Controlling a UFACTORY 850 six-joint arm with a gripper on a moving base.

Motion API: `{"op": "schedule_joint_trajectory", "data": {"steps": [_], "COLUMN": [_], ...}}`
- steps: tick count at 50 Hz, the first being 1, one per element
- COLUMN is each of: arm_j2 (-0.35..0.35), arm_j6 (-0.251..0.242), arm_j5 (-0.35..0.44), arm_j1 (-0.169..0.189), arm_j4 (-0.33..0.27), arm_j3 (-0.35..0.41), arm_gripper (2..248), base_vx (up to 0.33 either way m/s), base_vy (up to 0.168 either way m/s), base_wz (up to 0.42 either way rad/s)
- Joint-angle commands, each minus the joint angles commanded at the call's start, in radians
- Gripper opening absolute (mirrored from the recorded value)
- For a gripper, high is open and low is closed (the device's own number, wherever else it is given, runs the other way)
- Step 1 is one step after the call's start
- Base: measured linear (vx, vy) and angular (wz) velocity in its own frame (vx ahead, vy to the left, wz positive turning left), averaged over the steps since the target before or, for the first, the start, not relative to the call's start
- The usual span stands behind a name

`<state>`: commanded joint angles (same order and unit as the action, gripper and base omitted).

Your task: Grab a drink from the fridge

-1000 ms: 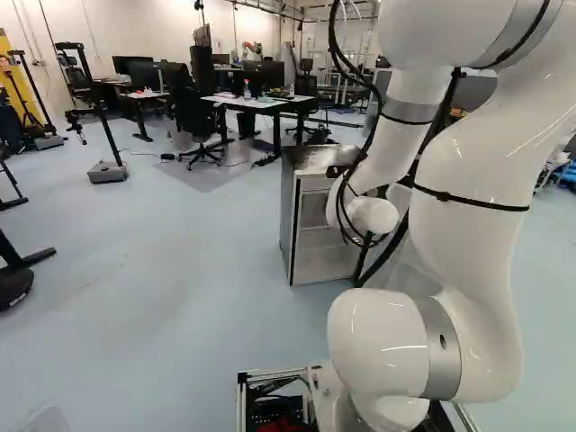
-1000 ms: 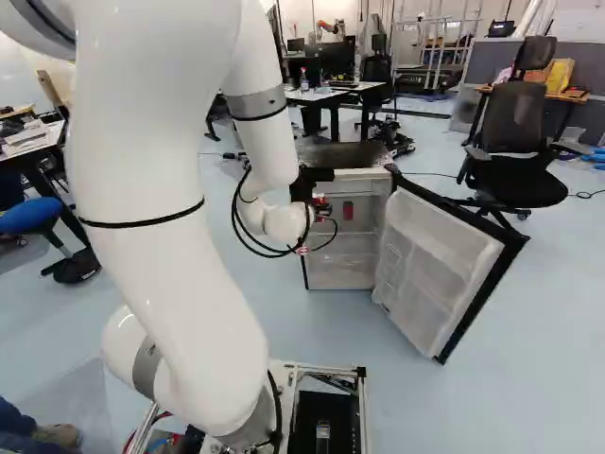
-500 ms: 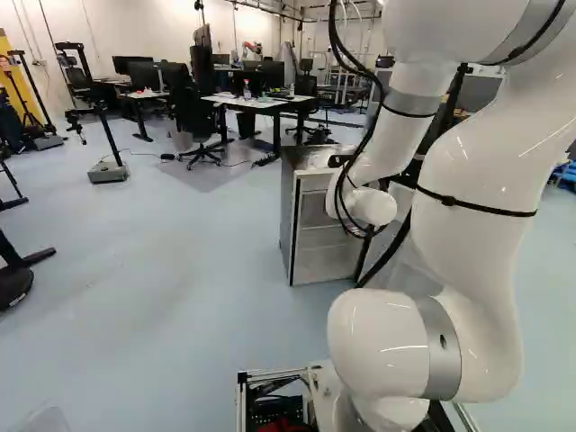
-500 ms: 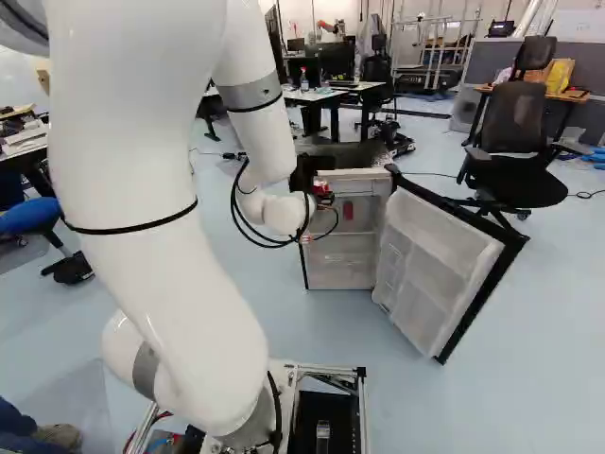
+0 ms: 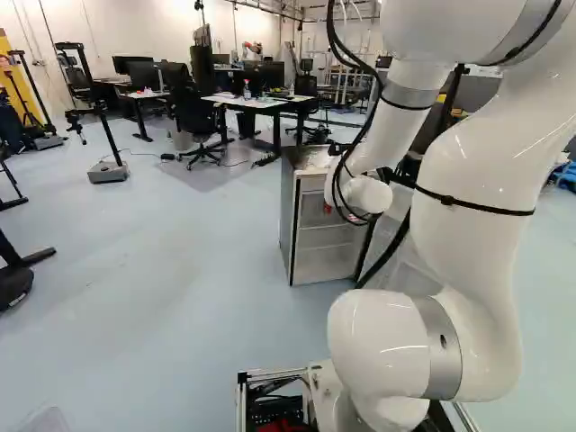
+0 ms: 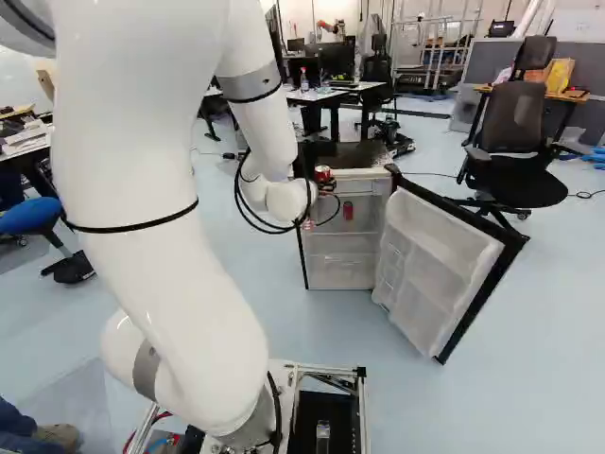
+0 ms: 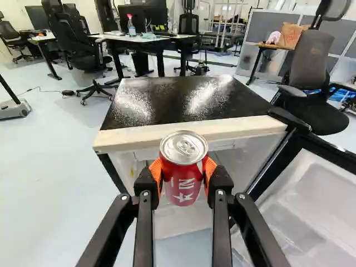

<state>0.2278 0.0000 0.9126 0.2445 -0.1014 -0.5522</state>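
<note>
In the right base view my gripper [image 6: 324, 182] is at the open fridge's [image 6: 342, 274] front, level with its top edge, holding a red can [image 6: 322, 173]. A second red can [image 6: 348, 211] stands inside the fridge below it. The wrist view shows my gripper [image 7: 184, 177] shut on the upright red can [image 7: 182, 186], an orange pad against each side. Its silver lid faces up. Behind the can lie the fridge's pale front edge and black top [image 7: 178, 100]. The fridge door [image 6: 440, 251] hangs wide open on the right.
An office chair [image 6: 515, 161] stands beyond the door. Desks [image 5: 256, 103] and another chair are behind the fridge. Stands [image 5: 108, 171] are at the left of the left base view. A person's shoe [image 6: 57, 435] shows near the base in the right base view.
My arm has lifted the held can from in front of the fridge's interior to its top edge. The base and the fridge door have stayed put.
</note>
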Motion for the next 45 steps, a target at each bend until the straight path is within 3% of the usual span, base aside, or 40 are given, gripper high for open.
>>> {"op": "schedule_joint_trajectory", "data": {"steps": [25, 45], "arm_j2": [0.031, 0.068], "arm_j6": [0.000, 0.000], "arm_j5": [-0.017, -0.080], "arm_j1": [0.001, 0.003], "arm_j4": [0.001, 0.001], "arm_j3": [-0.103, -0.197], "arm_gripper": [96, 96], "base_vx": [0.000, 0.000], "base_vy": [0.000, 0.000], "base_wz": [0.000, 0.000]}}
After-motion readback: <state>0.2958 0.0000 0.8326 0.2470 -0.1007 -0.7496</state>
